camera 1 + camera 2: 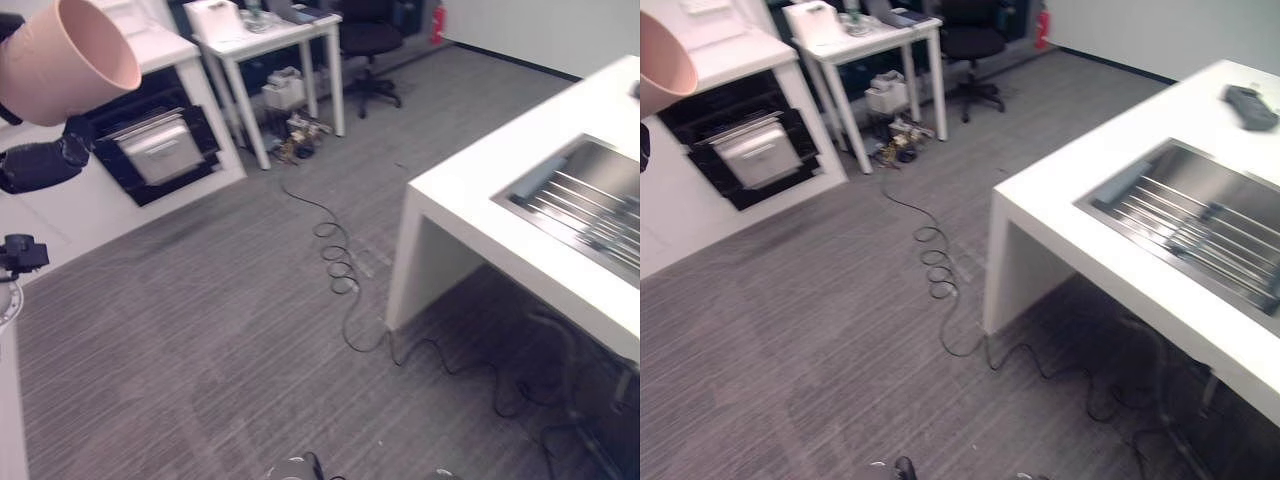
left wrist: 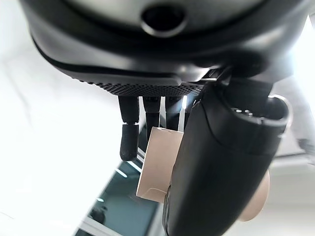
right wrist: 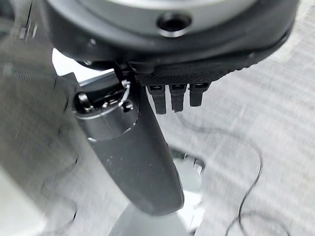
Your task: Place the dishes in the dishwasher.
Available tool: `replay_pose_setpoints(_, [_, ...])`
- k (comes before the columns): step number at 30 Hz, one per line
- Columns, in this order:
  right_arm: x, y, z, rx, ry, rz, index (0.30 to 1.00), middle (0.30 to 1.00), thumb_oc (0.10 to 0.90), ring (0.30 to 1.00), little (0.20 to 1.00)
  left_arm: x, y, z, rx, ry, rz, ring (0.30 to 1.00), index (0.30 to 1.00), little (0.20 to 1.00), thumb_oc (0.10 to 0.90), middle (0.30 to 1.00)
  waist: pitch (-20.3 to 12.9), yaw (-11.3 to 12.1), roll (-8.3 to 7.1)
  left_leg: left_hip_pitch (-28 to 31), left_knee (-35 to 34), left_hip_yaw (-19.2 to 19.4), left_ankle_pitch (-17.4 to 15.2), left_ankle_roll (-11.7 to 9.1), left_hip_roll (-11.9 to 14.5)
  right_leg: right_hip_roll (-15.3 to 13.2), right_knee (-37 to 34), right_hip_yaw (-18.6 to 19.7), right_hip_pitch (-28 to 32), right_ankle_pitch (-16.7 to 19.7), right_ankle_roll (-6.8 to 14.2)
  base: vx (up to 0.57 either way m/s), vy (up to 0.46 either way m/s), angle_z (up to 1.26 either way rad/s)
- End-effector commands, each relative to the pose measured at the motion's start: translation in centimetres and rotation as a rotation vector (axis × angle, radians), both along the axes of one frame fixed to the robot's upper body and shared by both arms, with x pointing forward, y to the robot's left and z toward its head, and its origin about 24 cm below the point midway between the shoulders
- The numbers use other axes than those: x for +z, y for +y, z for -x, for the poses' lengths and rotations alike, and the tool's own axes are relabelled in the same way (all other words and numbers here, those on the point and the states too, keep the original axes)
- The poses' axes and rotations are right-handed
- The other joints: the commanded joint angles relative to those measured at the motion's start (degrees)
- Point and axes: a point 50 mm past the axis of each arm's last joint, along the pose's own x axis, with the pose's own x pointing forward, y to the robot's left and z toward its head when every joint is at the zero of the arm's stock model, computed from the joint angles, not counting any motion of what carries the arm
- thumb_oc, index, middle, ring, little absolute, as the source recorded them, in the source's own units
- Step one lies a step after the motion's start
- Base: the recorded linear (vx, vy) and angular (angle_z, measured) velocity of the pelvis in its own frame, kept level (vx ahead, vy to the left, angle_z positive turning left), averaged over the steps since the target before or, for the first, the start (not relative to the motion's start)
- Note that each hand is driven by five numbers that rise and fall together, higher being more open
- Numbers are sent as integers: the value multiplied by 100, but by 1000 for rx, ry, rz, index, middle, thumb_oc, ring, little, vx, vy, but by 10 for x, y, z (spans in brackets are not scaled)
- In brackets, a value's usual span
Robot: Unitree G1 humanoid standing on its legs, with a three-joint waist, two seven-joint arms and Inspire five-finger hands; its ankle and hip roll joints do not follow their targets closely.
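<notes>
A pink bowl hangs in the air at the far left, its mouth tipped toward my head; its rim also shows as the pink bowl. My left hand sits just under it. In the left wrist view the thumb and fingers pinch the bowl's wall. The dishwasher stands open in the white cabinet beyond the bowl, a grey rack pulled out of it. My right hand hangs over the grey carpet, its fingers spread with nothing in them.
A white counter with a steel sink takes up the right side; a dark object lies on it. A white table and an office chair stand at the back. A cable snakes over the carpet.
</notes>
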Motion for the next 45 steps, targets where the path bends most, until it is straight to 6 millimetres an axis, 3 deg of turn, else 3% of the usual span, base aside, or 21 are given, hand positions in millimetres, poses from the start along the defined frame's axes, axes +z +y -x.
replay_pose_setpoints(1, [5,-5,-18,45,-79,-5,900,900,800,900,900,59,-27,13,-139,-269,-76,300,300,300,400,300,-88,-327,335,454,-637,-735,233,-247,162,745,37,473,187,28,255,79,146,63])
replay_pose_setpoints(3, [2,7,-26,82,-124,-29,900,900,800,900,900,48,-41,2,-224,-241,-68,300,300,300,400,300,-31,-529,316,384,-637,-1248,170,-87,-33,1375,37,1254,5,-225,157,131,88,143])
replay_pose_setpoints(5, [2,16,-39,128,-174,-58,900,900,800,900,900,39,-58,-7,-305,-191,-85,300,300,300,400,300,-19,-612,190,302,-637,-1537,151,-34,-292,1802,37,1594,-291,-501,19,145,36,231])
replay_pose_setpoints(9, [3,15,-44,155,-173,-79,900,900,800,900,900,24,-67,-12,-355,-136,-64,300,300,300,400,300,-20,-629,-13,295,-637,-1593,42,-31,-551,1944,37,1808,-669,-540,35,169,-57,42])
replay_pose_setpoints(10, [3,15,-46,163,-173,-84,900,900,800,900,900,14,-73,-15,-386,-117,-34,300,300,300,400,300,-20,-678,-101,323,-637,-1659,-55,-23,-693,2043,37,1986,-1017,-428,84,304,-169,23])
replay_pose_setpoints(13, [1,21,-52,144,-192,-102,900,900,800,900,900,0,-79,-18,-442,-87,0,300,300,300,400,300,-24,-785,-139,392,-637,-1746,-239,38,-774,2180,37,2112,-1535,-152,134,262,-165,20])
replay_pose_setpoints(16, [0,23,-52,104,-197,-121,900,900,800,900,900,-7,-85,-21,-479,-79,-2,300,300,300,400,300,-28,-854,-133,427,-637,-1753,-251,47,-738,2341,37,2206,-1528,-218,23,207,-165,35])
replay_pose_setpoints(18, [-3,25,-46,37,-159,-157,900,900,800,900,900,-20,-101,-29,-520,-73,-9,300,300,300,400,300,-52,-902,-190,672,-637,-1848,-180,37,-724,2453,37,2314,-1376,-286,-125,361,-224,60])
replay_pose_setpoints(20, [-3,23,-46,50,-133,-148,900,900,800,900,900,-25,-110,-33,-549,-69,13,300,300,300,400,300,-43,-880,-290,1086,-637,-1683,581,-128,-710,2411,37,2254,-1123,-439,-305,351,-245,36])
replay_pose_setpoints(21, [-2,19,-45,57,-121,-129,900,900,800,900,900,-25,-116,-37,-591,-55,48,300,300,300,400,300,122,-797,-530,587,807,-1373,1053,-280,-707,2235,37,2186,-819,-521,-488,211,-269,20])
replay_pose_setpoints(23, [-2,17,-43,52,-116,-132,900,900,800,900,900,-24,-120,-39,-611,-44,67,300,300,300,400,300,166,-762,-546,92,1315,-1280,1086,-306,-628,2235,37,2103,-731,-546,-549,165,-167,25])
replay_pose_setpoints(25, [-2,16,-42,63,-103,-143,900,900,800,900,900,-25,-121,-42,-630,-32,89,300,300,300,400,300,214,-691,-522,-329,1159,-1149,1050,-255,-630,2291,37,2097,-623,-626,-562,283,-8,16])
replay_pose_setpoints(26, [-1,16,-47,86,-95,-136,900,900,800,900,900,-26,-121,-43,-639,-28,103,300,300,300,400,300,221,-602,-461,-417,368,-1043,1071,-202,-587,2391,37,2136,-531,-785,-534,347,60,0])
replay_pose_setpoints(28, [-1,15,-49,85,-85,-139,900,900,800,900,900,-27,-122,-43,-650,-26,130,300,300,300,400,300,231,-529,-395,-417,-387,-978,1248,-239,-534,2463,37,2151,-427,-918,-510,325,105,-9])
replay_pose_setpoints(30, [-2,18,-48,61,-61,-170,900,900,800,900,900,-36,-126,-44,-677,-14,205,300,300,300,400,300,262,-423,-155,-993,-637,-930,1346,-411,-174,2702,37,2133,-178,-1144,-502,378,163,-11])
replay_pose_setpoints(32, [-4,21,-43,47,-53,-174,900,900,800,900,900,-47,-129,-45,-690,-2,239,300,300,300,400,300,242,-341,-22,-1439,-637,-983,1616,-573,173,2824,37,2137,15,-1294,-519,446,186,1])
replay_pose_setpoints(37, [-5,20,-32,45,-35,-155,900,900,800,900,900,-67,-126,-42,-692,26,290,300,300,300,400,300,197,-374,12,-1543,-637,-1196,1835,-726,630,2743,37,2197,264,-1427,-470,391,206,-43])
replay_pose_setpoints(40, [-4,16,-25,35,-9,-131,900,900,800,900,900,-67,-122,-39,-721,28,312,300,300,300,400,300,170,-398,-13,-1308,-637,-1442,1652,-707,565,2612,37,2323,376,-1460,-374,406,306,-27])
replay_pose_setpoints(41, [-4,14,-22,2,-4,-138,900,900,800,900,900,-68,-124,-38,-745,35,313,300,300,300,400,300,111,-415,2,-1137,-637,-1576,1458,-648,443,2519,37,2403,498,-1488,-340,436,346,-24])
replay_pose_setpoints(44, [-4,13,-20,-56,-12,-130,900,900,800,900,900,-67,-129,-40,-765,44,305,300,300,300,400,300,79,-438,-22,-971,-637,-1643,1292,-520,248,2449,37,2520,693,-1531,-327,372,268,-18])
replay_pose_setpoints(45, [-5,13,-17,-86,-2,-118,900,900,800,900,900,-65,-137,-44,-789,60,296,300,300,300,400,300,31,-488,-69,-774,-637,-1694,1089,-338,-11,2371,37,2585,864,-1192,-249,383,254,16])
